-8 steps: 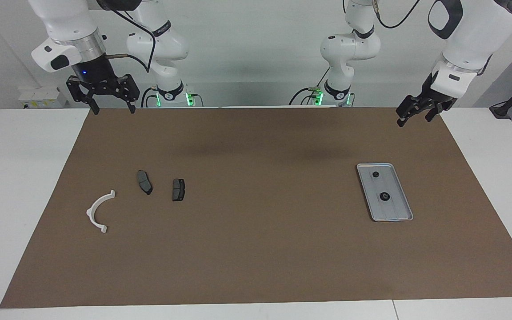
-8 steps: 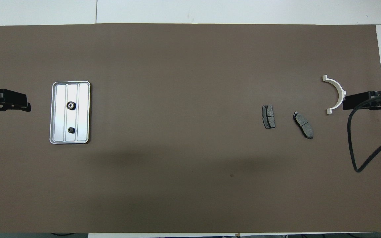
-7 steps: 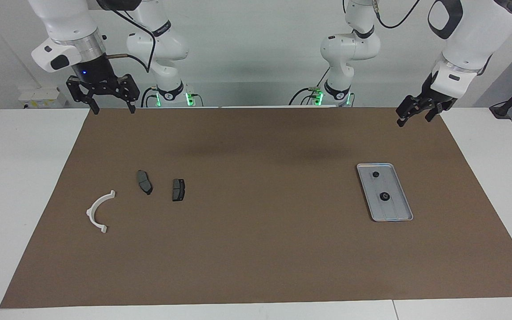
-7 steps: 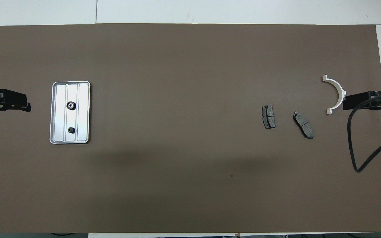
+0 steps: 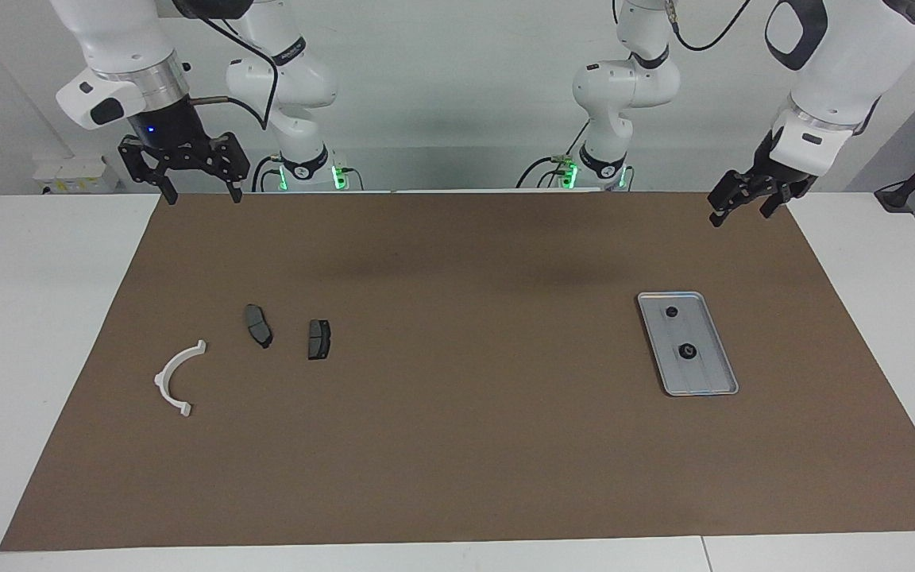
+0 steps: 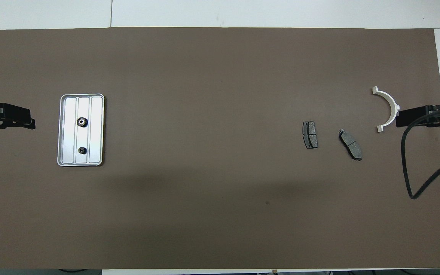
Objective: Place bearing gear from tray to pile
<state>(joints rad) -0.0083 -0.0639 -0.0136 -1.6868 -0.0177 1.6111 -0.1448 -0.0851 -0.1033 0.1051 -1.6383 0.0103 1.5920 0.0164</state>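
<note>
The silver-grey tray (image 5: 708, 375) lies on the brown mat toward the left arm's end, also in the overhead view (image 6: 97, 130). Two small dark gears sit in it: one with a bright centre (image 5: 687, 352) (image 6: 81, 122) and a smaller one (image 5: 671, 312) (image 6: 83, 150) nearer the robots. The pile lies toward the right arm's end: a white half-ring bracket (image 5: 160, 380) (image 6: 391, 104) and two dark brake pads (image 5: 258, 325) (image 5: 318, 339). My left gripper (image 5: 740, 216) hangs open and empty over the mat's end beside the tray. My right gripper (image 5: 202, 197) hangs open and empty over the other end.
The brown mat (image 5: 457, 445) covers most of the white table (image 5: 36, 318). A black cable (image 6: 414, 183) loops from the right arm over the mat's edge. The left gripper's tip (image 6: 32, 123) and the right gripper's tip (image 6: 397, 118) show at the overhead view's sides.
</note>
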